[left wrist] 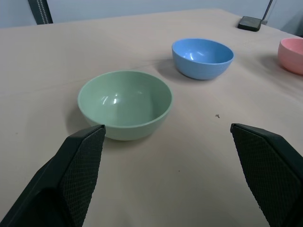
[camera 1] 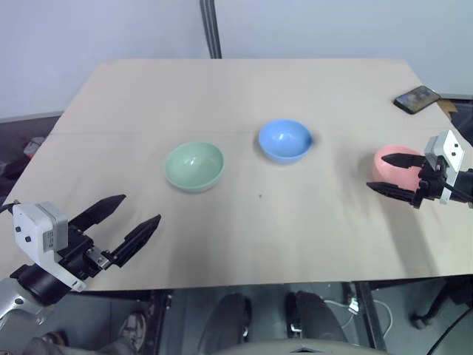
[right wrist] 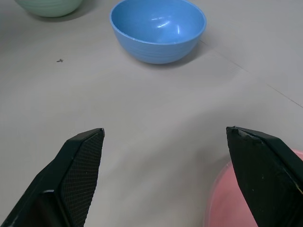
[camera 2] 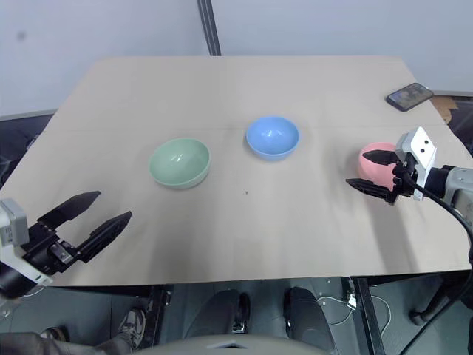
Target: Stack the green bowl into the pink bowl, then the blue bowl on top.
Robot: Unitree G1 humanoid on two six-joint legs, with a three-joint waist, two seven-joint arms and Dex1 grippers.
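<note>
- The small round pale mint-green bowl [camera 1: 194, 166] sits alone on the flat light-wood surface [camera 1: 244, 89], near its middle and toward the left edge, empty and upright.
- The small round sky-blue bowl [camera 1: 284, 140] stands just beyond and to the right of it, near the centre of the surface, apart from the other two and also empty.
- The small round salmon-pink bowl [camera 1: 393, 164] rests close to the right edge, well apart from the green one, with nothing inside it.
- A dark phone [camera 1: 417, 98] lies at the far right corner.
- The left gripper [camera 1: 122, 222] hovers over the near left corner, its jaws wide and empty, aimed toward the green bowl.
- The right gripper [camera 1: 392, 174] hangs at the pink bowl near the right edge, its jaws wide, with one finger over the rim; it holds nothing.
- Judging by this layout, no stacking is done: the green bowl has yet to go into the pink, then the blue on top.
</note>
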